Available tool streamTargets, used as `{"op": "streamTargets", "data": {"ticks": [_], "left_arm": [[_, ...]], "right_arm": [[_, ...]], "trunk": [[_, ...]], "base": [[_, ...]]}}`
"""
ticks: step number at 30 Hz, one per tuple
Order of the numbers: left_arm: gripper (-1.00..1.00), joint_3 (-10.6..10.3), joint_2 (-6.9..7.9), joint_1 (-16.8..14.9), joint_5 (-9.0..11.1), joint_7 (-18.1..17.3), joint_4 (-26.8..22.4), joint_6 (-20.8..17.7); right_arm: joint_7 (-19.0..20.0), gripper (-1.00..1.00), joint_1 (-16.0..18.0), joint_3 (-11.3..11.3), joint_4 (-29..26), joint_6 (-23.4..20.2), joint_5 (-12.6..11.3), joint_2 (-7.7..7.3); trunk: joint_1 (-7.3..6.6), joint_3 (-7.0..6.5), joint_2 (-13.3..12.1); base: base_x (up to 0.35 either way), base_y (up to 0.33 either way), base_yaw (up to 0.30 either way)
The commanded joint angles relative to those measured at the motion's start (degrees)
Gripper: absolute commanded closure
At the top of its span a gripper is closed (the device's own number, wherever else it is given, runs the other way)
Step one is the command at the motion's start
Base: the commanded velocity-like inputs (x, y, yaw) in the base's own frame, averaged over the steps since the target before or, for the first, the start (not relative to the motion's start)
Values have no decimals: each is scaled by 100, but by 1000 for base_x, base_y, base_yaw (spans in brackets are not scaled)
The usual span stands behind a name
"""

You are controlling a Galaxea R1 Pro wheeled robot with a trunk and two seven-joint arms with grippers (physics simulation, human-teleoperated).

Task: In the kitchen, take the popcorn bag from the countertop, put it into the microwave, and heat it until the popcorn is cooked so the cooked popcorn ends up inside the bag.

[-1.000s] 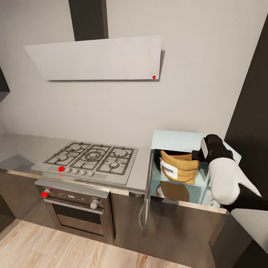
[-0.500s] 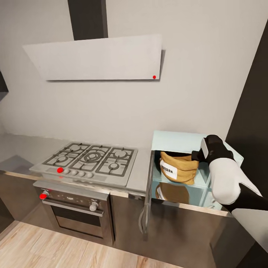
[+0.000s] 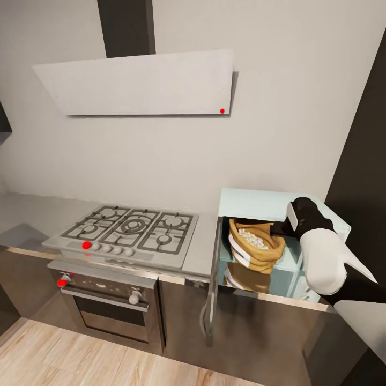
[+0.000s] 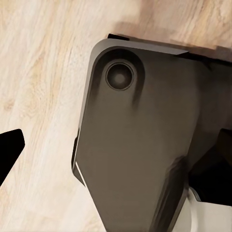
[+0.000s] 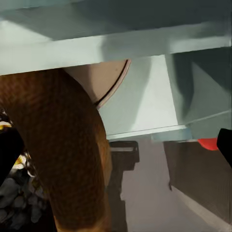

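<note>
Popcorn bag (image 3: 252, 247) sat inside the microwave (image 3: 279, 203), tipped toward its open front, mouth showing pale popped kernels. Microwave door (image 3: 213, 268) hung open at its left edge, edge-on to the head camera. Probably light for its bulk: coarse burlap weave, soft and slumping, thick rolled rim the only firm part. Grippy cloth, not slippery; contents loose, so likely to spill if tilted further. Best hold judged to be the rolled rim, or a pinch across both sides near the top. Right gripper (image 3: 283, 229) reached into the cavity at the bag's right side; opening and grasp hidden by the wrist, so could not tell. Right wrist view: woven tan cloth (image 5: 58, 145) up close against pale mint walls. Left wrist view: plank floor (image 4: 38, 96) and dark robot base (image 4: 140, 135). Microwave shell smooth, boxy, matte mint.
</note>
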State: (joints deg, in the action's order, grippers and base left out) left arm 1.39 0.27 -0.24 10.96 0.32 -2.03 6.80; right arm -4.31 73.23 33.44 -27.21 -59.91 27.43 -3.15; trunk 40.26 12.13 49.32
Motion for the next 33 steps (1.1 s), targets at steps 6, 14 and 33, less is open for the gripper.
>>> {"op": "streamTargets", "data": {"ticks": [6, 14, 33], "left_arm": [[-100, 10, -1, -3, 28, 43, 1, 14], [-100, 10, -1, -3, 31, 56, 1, 14], [-100, 11, -1, -3, 30, 58, 1, 14]], "right_arm": [[-36, -100, 7, 22, -21, -9, -40, 6], [382, -100, 7, 11, -258, -9, -96, -2], [2915, -100, -2146, -777, -2732, -9, 129, -354]], "trunk": [[1, 8, 6], [1, 8, 6], [1, 8, 6]], "base": [[-135, 0, 0], [-339, 0, 0], [-227, 0, 0]]}}
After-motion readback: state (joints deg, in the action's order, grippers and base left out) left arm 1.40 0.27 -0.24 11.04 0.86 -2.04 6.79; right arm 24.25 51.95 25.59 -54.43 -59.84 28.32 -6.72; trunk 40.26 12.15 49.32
